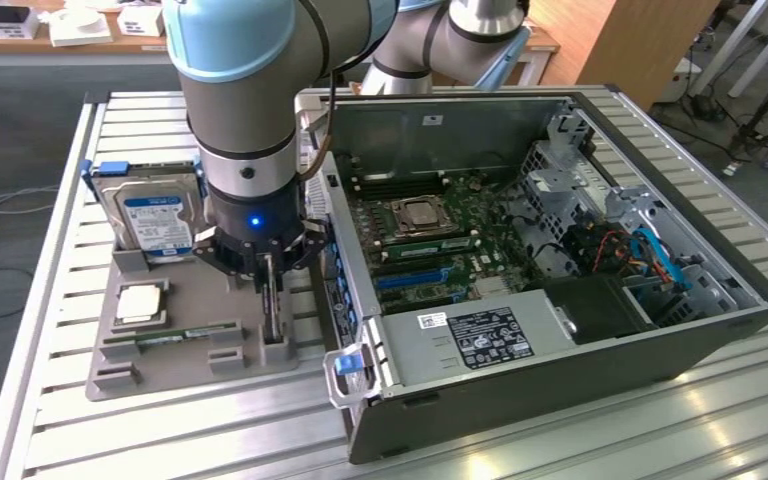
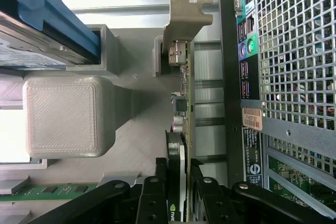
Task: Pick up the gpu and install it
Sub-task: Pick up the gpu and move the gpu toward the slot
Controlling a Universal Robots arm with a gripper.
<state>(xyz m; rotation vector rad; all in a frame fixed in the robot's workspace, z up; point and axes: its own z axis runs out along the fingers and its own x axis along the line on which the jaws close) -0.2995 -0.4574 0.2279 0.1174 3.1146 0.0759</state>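
Closed on the graphics card (image 2: pixel 181 103), my gripper (image 2: pixel 177 167) has its black fingers (image 2: pixel 160 184) set against both faces of the board, one on each side, with no gap that I can see; between them runs a strip with a green logo, and just past them sits the card's round black fan; the card itself is thin and dark, seen edge-on, with a small chip and silvery parts along one face; at its far end a pale metal bracket (image 2: pixel 186 11) rises with a bent tab, held against a grey upright.

Seen from the exterior view, my gripper (image 1: pixel 268 272) points straight down over the grey tray (image 1: pixel 171 372); the graphics card (image 1: pixel 273 318) stands on edge under it, in the slot along the tray's side nearest the computer case (image 1: pixel 558 385); whether its lower edge rests in the slot or hangs just above it I cannot tell.

Farther along the tray a green memory stick (image 1: pixel 177 338) lies in its groove; a square processor (image 1: pixel 140 303) lies flat behind that; a hard drive (image 1: pixel 155 215) with a blue-white label stands upright at the tray's far end.

Beyond the tray, the computer case lies open on a slatted metal table (image 1: pixel 157 435); its main board (image 1: pixel 451 240) faces up inside; its mesh back panel (image 2: pixel 294 51) runs just beside the card.
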